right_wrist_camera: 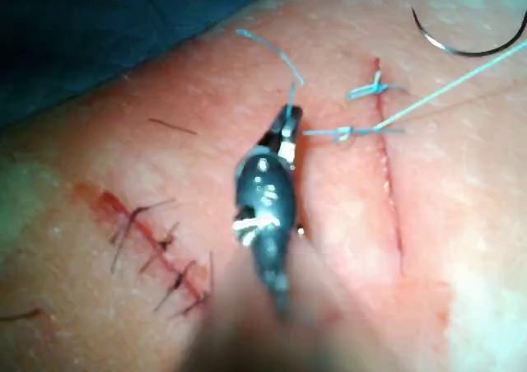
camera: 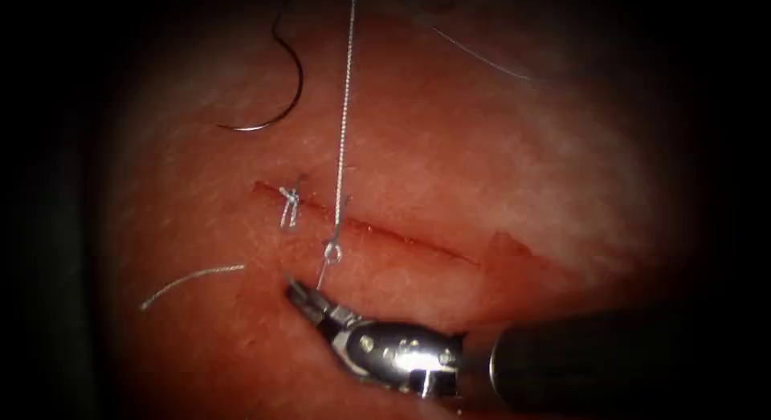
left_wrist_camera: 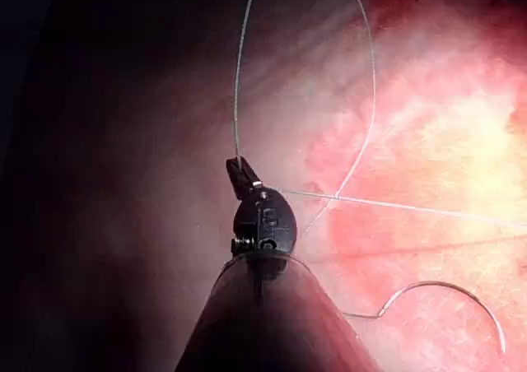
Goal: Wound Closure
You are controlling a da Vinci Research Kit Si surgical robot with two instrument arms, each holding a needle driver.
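The cut [camera: 377, 231] runs across the tissue [camera: 498, 163], with one tied stitch [camera: 289, 203] near its left end. Just right of that stitch, a thread [camera: 344, 115] rises taut from a small loop [camera: 332, 252] at the cut and leaves the top of the endoscope view. My left tool [left_wrist_camera: 240, 173] is shut on this thread [left_wrist_camera: 237, 84] well above the tissue. Below the cut, my right tool [camera: 299, 294] is shut on the short end of thread just under the loop. The curved needle [camera: 285, 91] lies free on the tissue, above the cut's left end, held by neither tool.
A short pale strand of thread [camera: 189, 279] lies on the tissue left of the right tool's jaws. A thin strand [camera: 482, 59] crosses the tissue at the upper right. An older sutured cut [right_wrist_camera: 156, 240] with dark stitches shows in the right wrist view.
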